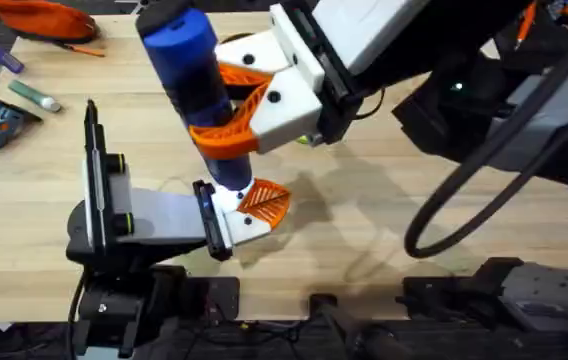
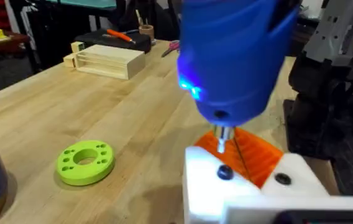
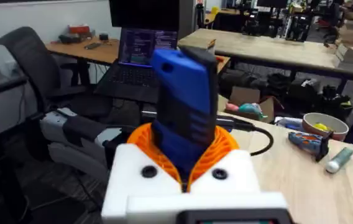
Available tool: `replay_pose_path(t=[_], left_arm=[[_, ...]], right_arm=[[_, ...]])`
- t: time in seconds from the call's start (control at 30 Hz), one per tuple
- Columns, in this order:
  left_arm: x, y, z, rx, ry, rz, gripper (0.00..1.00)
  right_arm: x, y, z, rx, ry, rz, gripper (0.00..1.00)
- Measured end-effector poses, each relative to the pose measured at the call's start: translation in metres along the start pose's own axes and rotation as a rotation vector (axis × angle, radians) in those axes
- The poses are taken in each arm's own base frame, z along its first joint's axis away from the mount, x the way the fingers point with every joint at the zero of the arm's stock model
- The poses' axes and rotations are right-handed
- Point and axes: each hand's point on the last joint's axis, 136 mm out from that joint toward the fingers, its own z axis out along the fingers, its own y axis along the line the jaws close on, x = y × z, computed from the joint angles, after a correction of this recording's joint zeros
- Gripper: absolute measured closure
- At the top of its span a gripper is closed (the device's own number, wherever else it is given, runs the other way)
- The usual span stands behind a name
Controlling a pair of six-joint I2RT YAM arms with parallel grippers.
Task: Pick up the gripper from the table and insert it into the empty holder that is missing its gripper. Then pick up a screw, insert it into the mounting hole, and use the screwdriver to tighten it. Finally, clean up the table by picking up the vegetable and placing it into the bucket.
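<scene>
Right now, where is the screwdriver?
In the overhead view the screwdriver stands upright left of centre, clamped in the right gripper, its bit down on the holder at the left arm's tip.

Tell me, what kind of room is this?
Probably a robotics lab or workshop. A white-and-orange robot gripper holds a blue pen-shaped powered screwdriver over a pale wooden worktable; behind are an open laptop, a dark office chair and more wooden benches.
</scene>
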Motion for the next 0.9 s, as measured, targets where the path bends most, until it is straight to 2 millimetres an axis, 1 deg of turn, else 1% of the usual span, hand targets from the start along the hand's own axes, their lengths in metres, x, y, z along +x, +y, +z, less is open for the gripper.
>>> replay_pose_path(t=[0.9], left_arm=[[0.0, 0.0, 0.0, 0.0, 0.0, 0.0, 0.985]], right_arm=[[0.002, 0.011, 0.0, -0.062, 0.011, -0.021, 0.975]])
